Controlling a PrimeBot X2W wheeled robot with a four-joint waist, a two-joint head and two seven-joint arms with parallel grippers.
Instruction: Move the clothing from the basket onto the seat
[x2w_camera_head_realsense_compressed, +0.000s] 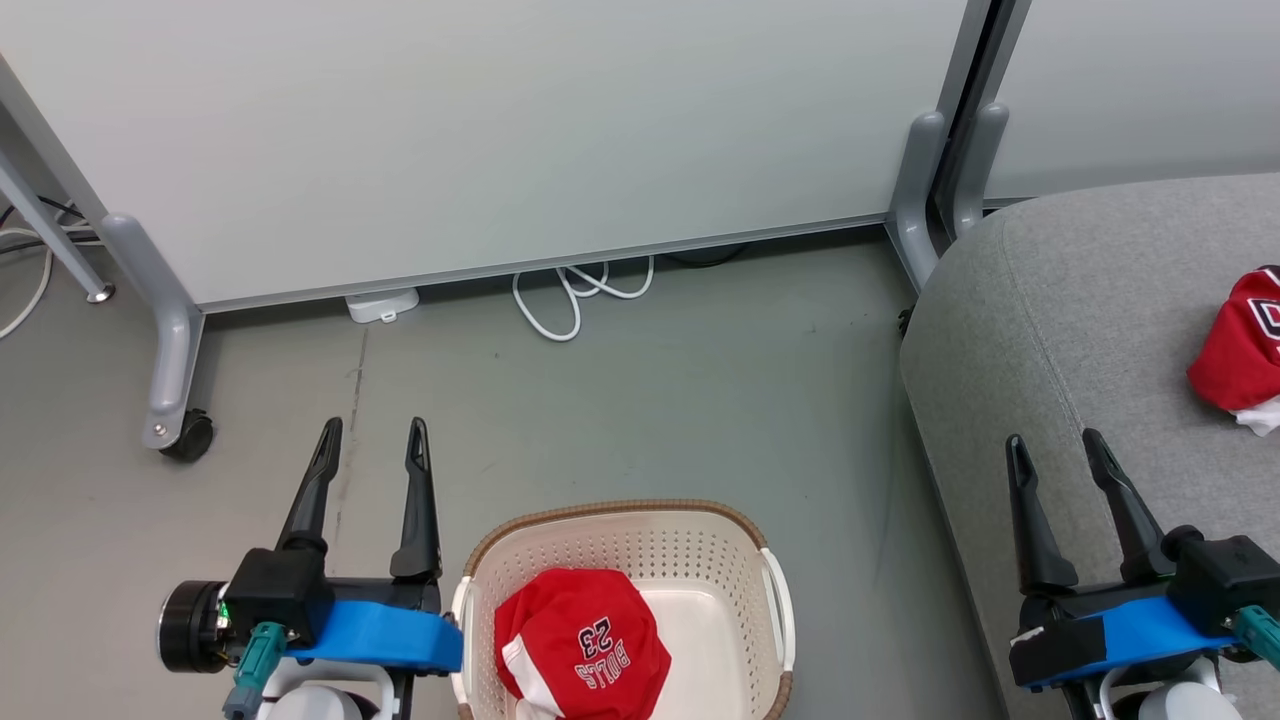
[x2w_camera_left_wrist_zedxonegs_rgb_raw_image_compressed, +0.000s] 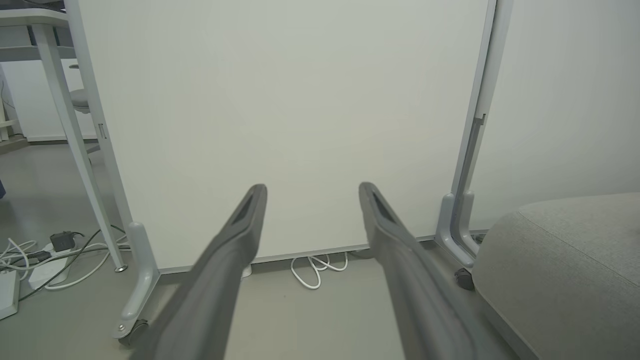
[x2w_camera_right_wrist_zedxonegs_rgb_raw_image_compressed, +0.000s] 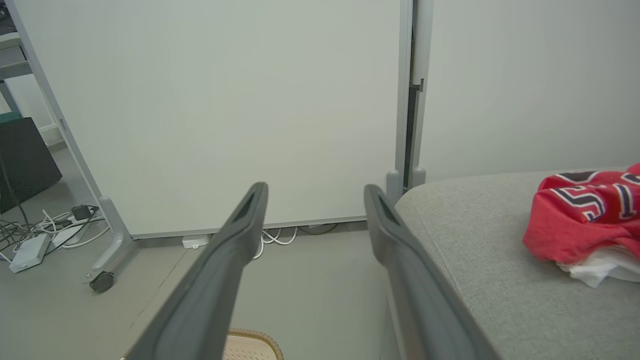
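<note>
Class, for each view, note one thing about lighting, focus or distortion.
Head view: soft, even light, sharp throughout, a faint shadow on the floor beside the seat. Left wrist view: the fingers blur toward the lens; the panel posts lean apart toward the top. Right wrist view: fingers blurred likewise, the jersey on the seat fairly sharp.

The head view looks steeply down onto the floor (x2w_camera_head_realsense_compressed: 700, 380), basket (x2w_camera_head_realsense_compressed: 620, 545) and sofa seat (x2w_camera_head_realsense_compressed: 1060, 320). Both wrist views sit low, facing level toward the white partition panel (x2w_camera_left_wrist_zedxonegs_rgb_raw_image_compressed: 290, 100). All three share the coiled cable (x2w_camera_left_wrist_zedxonegs_rgb_raw_image_compressed: 312, 267) and the sofa seat.
</note>
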